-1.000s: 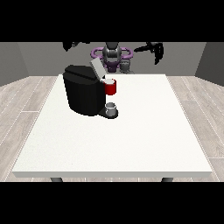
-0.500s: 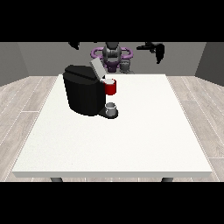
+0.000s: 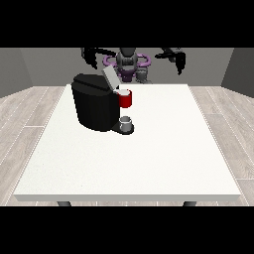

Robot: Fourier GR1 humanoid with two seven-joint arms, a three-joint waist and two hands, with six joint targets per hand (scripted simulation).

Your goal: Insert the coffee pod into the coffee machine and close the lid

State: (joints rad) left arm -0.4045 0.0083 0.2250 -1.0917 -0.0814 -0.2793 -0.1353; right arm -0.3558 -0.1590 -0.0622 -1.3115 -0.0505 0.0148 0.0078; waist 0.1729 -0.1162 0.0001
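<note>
The black coffee machine (image 3: 94,106) stands on the white table (image 3: 149,154), left of centre. Its grey lid (image 3: 109,77) is tilted up and open above a red front part (image 3: 125,98). A small grey cup (image 3: 126,121) sits on its drip tray. Part of the robot's grey lower body shows just beyond the table's far edge. The hand at the view's right (image 3: 178,60) hangs raised above the far right edge, its fingers relaxed and holding nothing. Above and behind the machine, the hand at the view's left (image 3: 91,56) is also raised and holds nothing.
The robot's grey and purple torso (image 3: 127,62) is behind the far table edge. Bare white table surface stretches in front of and to the right of the machine. Wooden floor surrounds the table.
The raised hand at the view's left has drifted slightly lower and inward. The machine and lid have not moved.
</note>
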